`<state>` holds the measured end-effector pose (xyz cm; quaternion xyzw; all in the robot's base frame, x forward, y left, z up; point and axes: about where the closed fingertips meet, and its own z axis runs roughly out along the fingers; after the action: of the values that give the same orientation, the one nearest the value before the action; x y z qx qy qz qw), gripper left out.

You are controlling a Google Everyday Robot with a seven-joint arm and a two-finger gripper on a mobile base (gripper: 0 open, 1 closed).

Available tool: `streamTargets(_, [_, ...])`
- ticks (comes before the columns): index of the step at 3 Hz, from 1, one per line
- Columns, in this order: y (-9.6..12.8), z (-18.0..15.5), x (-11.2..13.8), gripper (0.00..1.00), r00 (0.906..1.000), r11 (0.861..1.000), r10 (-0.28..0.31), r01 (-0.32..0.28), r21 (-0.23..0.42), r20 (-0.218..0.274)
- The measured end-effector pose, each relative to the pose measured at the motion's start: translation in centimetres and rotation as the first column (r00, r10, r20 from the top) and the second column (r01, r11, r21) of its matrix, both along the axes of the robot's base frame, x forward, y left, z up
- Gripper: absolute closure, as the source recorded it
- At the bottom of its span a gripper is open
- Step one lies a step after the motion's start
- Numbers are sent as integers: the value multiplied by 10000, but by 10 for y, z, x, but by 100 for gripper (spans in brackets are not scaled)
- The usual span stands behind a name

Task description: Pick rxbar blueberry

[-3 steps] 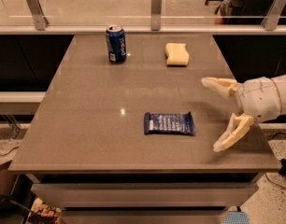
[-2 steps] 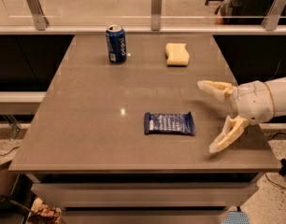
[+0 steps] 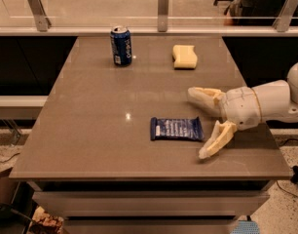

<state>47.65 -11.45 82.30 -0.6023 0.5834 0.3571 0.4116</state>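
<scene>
- Gripper (image 3: 198, 125): has been travelling leftward across the right side of the tabletop (image 3: 90, 130) since a second ago, and is now standing much closer to the bar; the other items are lying where they were.
- Fingers (image 3: 217, 138): spread wide apart and holding nothing. The nearer one is angling down toward the front edge, just past the bar's right end. The farther one is pointing left, behind that same end.
- Rxbar blueberry (image 3: 176, 129): lying flat on the tabletop right of centre, long side running left to right, dark-blue wrapper with pale print facing up. Its right crimped end is sitting in line with the gap between the fingers; contact cannot be made out.
- Arm (image 3: 270, 101): white, entering from the right edge at mid-depth.
- Sponge block (image 3: 184, 56): pale yellow, resting toward the far edge, right of centre, well apart from the bar.
- Soda can (image 3: 121, 45): blue, standing upright at the far left of centre, left of the sponge block.
</scene>
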Motion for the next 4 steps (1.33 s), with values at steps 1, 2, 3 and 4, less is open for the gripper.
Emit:
streamTargets(1, [13, -10, -4, 0, 9998, 9999, 62, -59, 134, -198])
streamTargets(2, [17, -13, -6, 0, 9997, 9998, 105, -101, 154, -241])
streamTargets(3, [25, -9, -8, 0, 9996, 9998, 213, -214, -25, -201])
streamTargets(4, [26, -9, -9, 18, 9995, 9997, 249, -250, -16, -203])
